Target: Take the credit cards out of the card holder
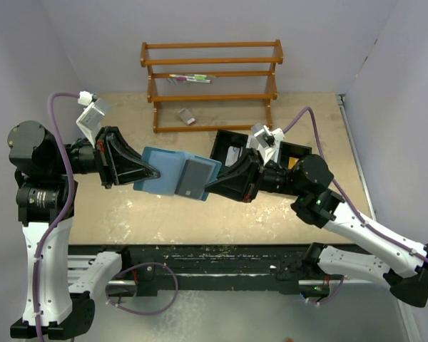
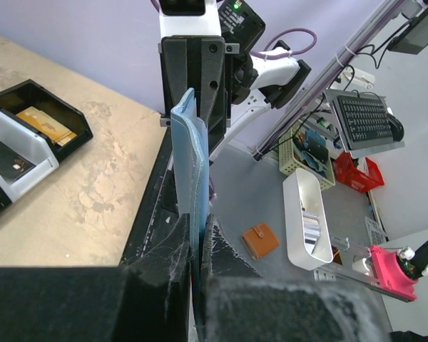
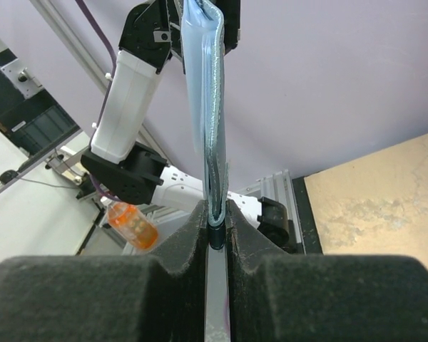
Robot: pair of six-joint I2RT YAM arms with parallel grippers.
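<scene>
Your left pincer (image 1: 155,173) is clenched on the left edge of the teal-blue soft folding wallet (image 1: 160,171). In its wrist view the black fingers (image 2: 172,249) squeeze the wallet's layers (image 2: 189,157) edge-on. Your right pincer (image 1: 208,187) meets the wallet from the opposite side, at its right edge. There it is closed on the wallet itself, while the dark grey flat plastic card (image 1: 192,178) lies against the wallet's right half. In the right wrist view the wallet's shaded edge sits pinched between the foam pads (image 3: 189,235), with the blue layers (image 3: 203,85) rising straight out of the gap. The pads catch the wallet's own edge. The wallet hangs opened out between the two pincers, above the sandy-beige table (image 1: 128,214), its broad face turned up to the overhead camera. Just beyond the wallet's right edge, behind the right pincer, lies a black plastic tray (image 1: 217,142). One of its compartments holds an orange-brown item (image 2: 46,125). Farther back from the wallet stands a wooden three-shelf rack (image 1: 214,97), with a small grey object (image 1: 187,116) on the table beneath it.
</scene>
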